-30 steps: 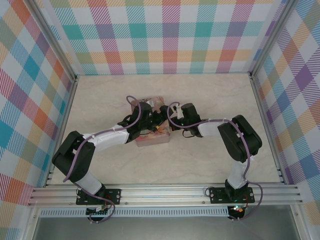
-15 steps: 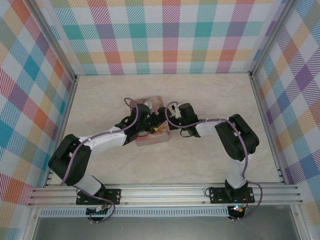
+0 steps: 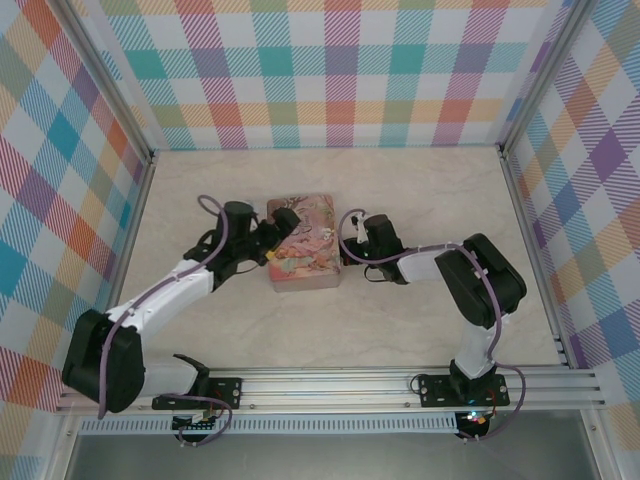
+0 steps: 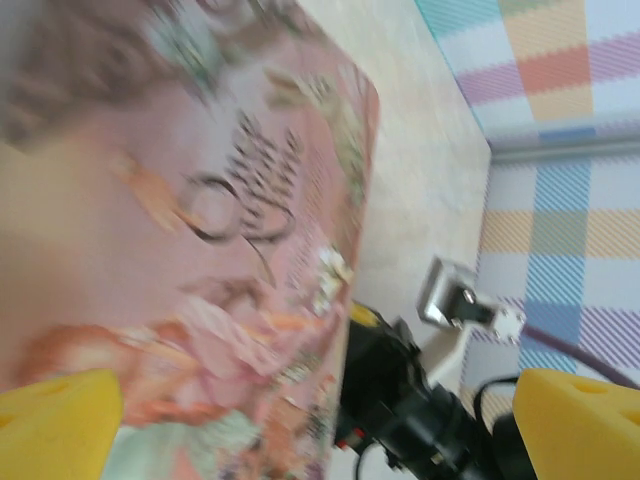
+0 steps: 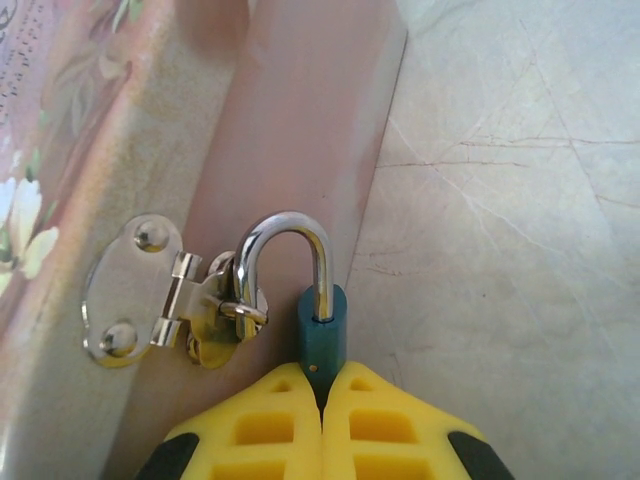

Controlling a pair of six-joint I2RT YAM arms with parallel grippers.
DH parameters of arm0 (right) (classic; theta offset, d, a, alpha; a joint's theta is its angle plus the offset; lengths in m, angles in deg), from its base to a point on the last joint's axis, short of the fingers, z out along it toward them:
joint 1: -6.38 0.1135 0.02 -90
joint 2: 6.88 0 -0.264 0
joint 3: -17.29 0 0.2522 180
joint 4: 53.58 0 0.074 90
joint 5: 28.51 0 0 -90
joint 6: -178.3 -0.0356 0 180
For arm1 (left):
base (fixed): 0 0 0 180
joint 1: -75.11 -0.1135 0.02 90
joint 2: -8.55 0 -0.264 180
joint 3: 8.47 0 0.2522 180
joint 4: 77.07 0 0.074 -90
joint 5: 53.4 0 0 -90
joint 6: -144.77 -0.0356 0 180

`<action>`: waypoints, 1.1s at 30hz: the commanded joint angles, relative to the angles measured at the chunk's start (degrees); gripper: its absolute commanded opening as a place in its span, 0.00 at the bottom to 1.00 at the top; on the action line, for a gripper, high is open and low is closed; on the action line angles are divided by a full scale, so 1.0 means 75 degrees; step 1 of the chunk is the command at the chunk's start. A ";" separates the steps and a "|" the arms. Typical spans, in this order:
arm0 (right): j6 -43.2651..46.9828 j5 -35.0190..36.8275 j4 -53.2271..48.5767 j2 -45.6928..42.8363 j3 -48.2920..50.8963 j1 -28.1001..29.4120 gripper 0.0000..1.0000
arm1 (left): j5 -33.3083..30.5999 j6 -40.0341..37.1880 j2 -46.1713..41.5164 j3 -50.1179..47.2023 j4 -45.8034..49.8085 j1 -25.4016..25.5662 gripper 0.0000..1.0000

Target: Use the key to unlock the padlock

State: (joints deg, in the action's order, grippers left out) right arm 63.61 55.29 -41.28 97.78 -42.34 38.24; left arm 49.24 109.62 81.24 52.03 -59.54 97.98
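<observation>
**Plainly: right hand on the padlock, left hand spread over the tin**

In the right wrist view the right hand (image 5: 322,388) has its yellow fingers (image 5: 265,430) pressed together, pinching the lower end of the padlock (image 5: 321,328). Its blue body is seen edge-on and pokes up out of the seam between the fingertips. The padlock hangs at the side wall of the tin (image 5: 300,120), just above the desk (image 5: 500,200). The silvery shackle (image 5: 285,240) arches up from the body. Its right leg runs into the blue body, and its left leg drops behind a small ring on the shiny hasp (image 5: 150,295), which is riveted to the tin. That left leg is not seated in the body.

From above, the tin (image 3: 303,243) lies flat mid-desk (image 3: 420,200) between the two arms. The right hand (image 3: 350,252) is at its right edge and the left hand (image 3: 277,238) is over its left edge.

In the left wrist view the left hand (image 4: 315,425) is spread wide, one yellow finger (image 4: 50,425) at each lower corner, over the pink illustrated lid. A line of dark cursive script (image 4: 250,190) crosses the lid, too blurred to read. No brand or label can be made out. The black right arm (image 4: 400,410) sits at the tin's far edge.
</observation>
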 commanded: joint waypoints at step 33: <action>-0.0795 -0.0220 0.0265 -0.0601 0.0510 0.0291 0.00 | -0.0362 -0.4999 0.3965 0.2830 0.2716 -0.0483 0.85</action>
State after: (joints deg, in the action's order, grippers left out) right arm 58.50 55.14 -40.45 95.53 -39.41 39.35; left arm 46.05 77.62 108.10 72.38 -43.46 94.33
